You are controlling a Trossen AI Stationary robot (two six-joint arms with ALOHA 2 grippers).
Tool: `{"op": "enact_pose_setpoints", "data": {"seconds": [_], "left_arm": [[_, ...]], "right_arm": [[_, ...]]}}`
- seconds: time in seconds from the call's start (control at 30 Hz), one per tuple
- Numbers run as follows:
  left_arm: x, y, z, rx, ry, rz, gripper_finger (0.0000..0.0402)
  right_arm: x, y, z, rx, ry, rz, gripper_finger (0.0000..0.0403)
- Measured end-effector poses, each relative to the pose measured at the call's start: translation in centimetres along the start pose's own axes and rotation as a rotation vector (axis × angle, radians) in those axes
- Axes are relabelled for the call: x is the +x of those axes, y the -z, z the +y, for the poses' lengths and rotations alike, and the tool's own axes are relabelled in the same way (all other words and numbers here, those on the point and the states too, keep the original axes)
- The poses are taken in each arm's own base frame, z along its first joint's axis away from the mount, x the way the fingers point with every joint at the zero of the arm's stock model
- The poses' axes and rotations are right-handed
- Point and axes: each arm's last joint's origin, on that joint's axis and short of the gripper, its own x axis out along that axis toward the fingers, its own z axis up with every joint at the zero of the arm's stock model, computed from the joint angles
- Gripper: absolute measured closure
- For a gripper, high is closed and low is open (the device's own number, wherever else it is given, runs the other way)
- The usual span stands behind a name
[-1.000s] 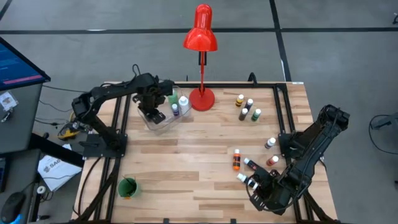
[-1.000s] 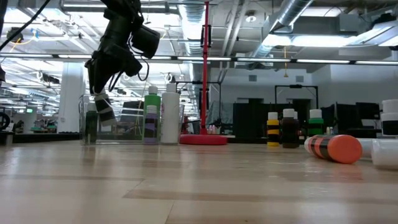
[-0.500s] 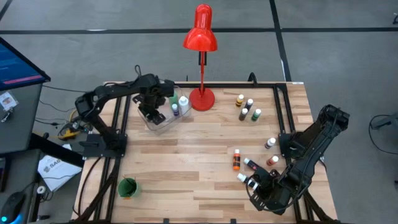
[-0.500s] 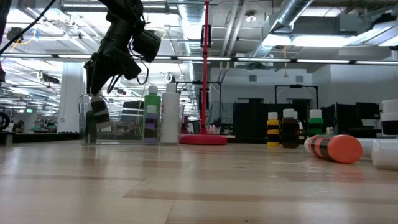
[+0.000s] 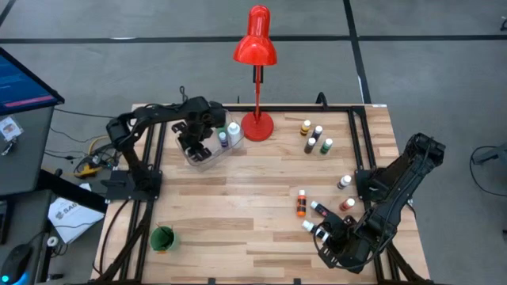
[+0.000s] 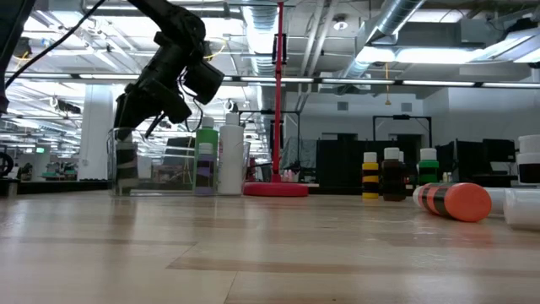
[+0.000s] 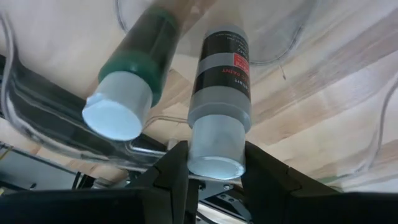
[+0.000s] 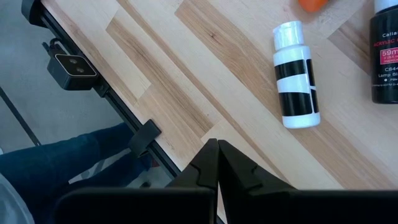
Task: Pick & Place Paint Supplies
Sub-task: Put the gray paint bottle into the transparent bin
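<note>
Since the earlier frame my left gripper (image 5: 192, 145) had dropped lower into the clear plastic bin (image 5: 207, 158), fingers clenched on the white cap of a smooth dark cylindrical bottle (image 7: 219, 81). A green bottle (image 7: 137, 74) stood upright beside it in the bin. My right gripper (image 8: 216, 148) was pinched closed, empty, near a white bottle (image 8: 296, 74) lying on the wood-grain table (image 5: 238, 214).

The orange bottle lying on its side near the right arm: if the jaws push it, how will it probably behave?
The orange bottle is round and lies flat, so it would probably roll sideways. It looks small, so likely light. Its smooth side may slip in the jaws.
</note>
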Motion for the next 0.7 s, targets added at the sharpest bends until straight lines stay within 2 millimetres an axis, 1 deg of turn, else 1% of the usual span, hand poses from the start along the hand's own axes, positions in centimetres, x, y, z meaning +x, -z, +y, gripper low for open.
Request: {"op": "enact_pose_setpoints", "data": {"seconds": [0.2,0.4,0.7], "left_arm": [[0.62,-0.66,-0.14,0.002,-0.007,0.032,0.0288],[0.66,-0.75,-0.09,0.003,-0.031,0.024,0.0285],[0.63,-0.73,-0.18,0.011,-0.070,0.013,0.0242]], "right_arm": [[0.00,0.00,0.00,-0.023,0.000,0.000,0.0403],[0.00,0.00,0.00,-0.026,0.000,0.000,0.0403],[0.00,-0.01,0.00,-0.026,0.000,-0.001,0.0403]]}}
